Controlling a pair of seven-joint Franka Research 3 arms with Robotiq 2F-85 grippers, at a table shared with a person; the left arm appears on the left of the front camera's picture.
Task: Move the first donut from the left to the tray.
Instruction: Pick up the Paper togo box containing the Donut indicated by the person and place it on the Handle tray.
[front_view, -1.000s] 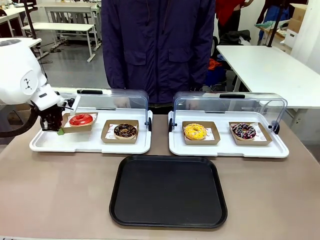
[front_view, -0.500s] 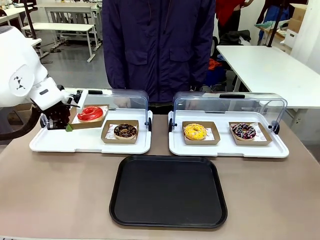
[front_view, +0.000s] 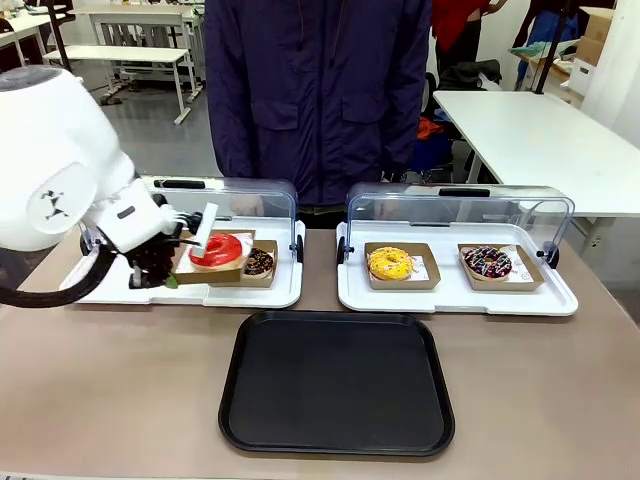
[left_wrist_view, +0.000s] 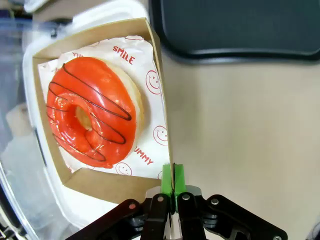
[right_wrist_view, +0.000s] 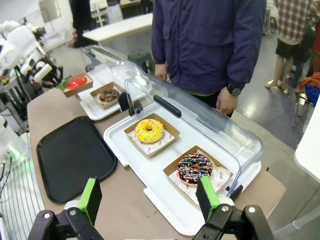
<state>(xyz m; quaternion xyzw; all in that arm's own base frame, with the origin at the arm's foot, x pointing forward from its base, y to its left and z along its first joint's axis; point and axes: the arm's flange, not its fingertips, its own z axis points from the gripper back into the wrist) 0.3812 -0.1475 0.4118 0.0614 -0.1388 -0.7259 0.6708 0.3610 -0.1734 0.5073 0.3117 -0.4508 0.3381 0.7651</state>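
The left gripper (front_view: 160, 272) pinches the rim of the square cardboard holder (front_view: 205, 268), lifted and tilted above the left white tray (front_view: 255, 296). In it sits the glossy red donut (front_view: 221, 249), a round ring with dark stripes, on printed paper. The flat black tray (front_view: 336, 382) lies near. The right gripper (right_wrist_view: 150, 200) hangs spread apart

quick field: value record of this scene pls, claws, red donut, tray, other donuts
left claw: shut on the cardboard holder edge, lifted, tilted
red donut: in the holder, above the left display tray, partly in front of the chocolate donut
right claw: open, holding nothing
black tray: bare, on the table
yellow donut, sprinkled donut: in the right display tray
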